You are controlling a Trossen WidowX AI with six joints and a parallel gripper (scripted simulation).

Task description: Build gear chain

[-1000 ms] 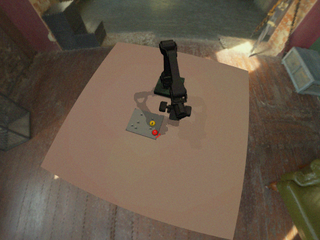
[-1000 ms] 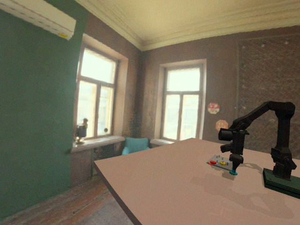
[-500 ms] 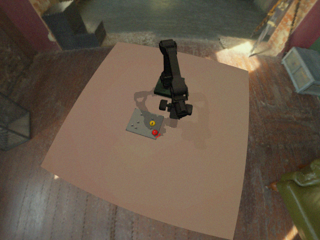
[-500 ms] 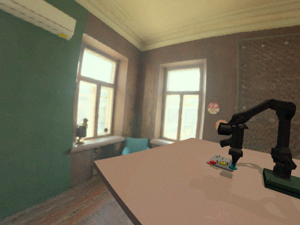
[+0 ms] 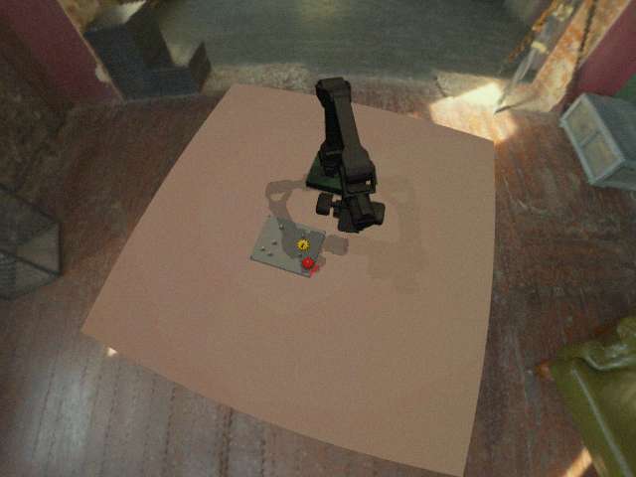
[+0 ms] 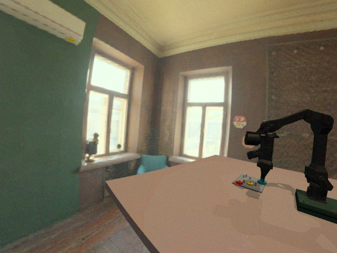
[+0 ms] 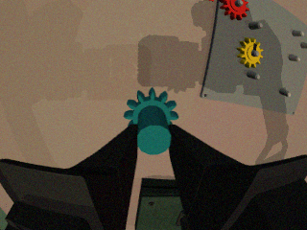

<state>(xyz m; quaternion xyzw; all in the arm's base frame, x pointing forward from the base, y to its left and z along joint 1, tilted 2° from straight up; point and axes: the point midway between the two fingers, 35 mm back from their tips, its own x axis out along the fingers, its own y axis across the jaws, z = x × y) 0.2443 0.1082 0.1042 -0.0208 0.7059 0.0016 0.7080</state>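
My gripper (image 6: 262,178) (image 7: 153,130) is shut on the handle of a teal gear (image 6: 261,182) (image 7: 152,111) and holds it upright above the table, off the board's edge; the arm hides it in the top view. The grey board (image 5: 284,259) (image 6: 256,188) (image 7: 226,43) lies flat. The red gear (image 5: 307,265) (image 6: 238,182) (image 7: 233,6) and the yellow gear (image 5: 305,244) (image 6: 249,183) (image 7: 248,53) sit on pegs, apart. One empty peg (image 5: 299,254) (image 7: 255,25) stands near both, another peg (image 7: 252,75) just beyond the yellow gear. No other loose gear shows.
Several more empty pegs stand on the board, such as one peg (image 5: 280,227) (image 7: 285,92) near its corner. The red arrow (image 5: 314,269) lies beside the red gear. The arm's dark green base (image 5: 321,179) (image 6: 313,208) (image 7: 158,211) is on the table behind the gripper.
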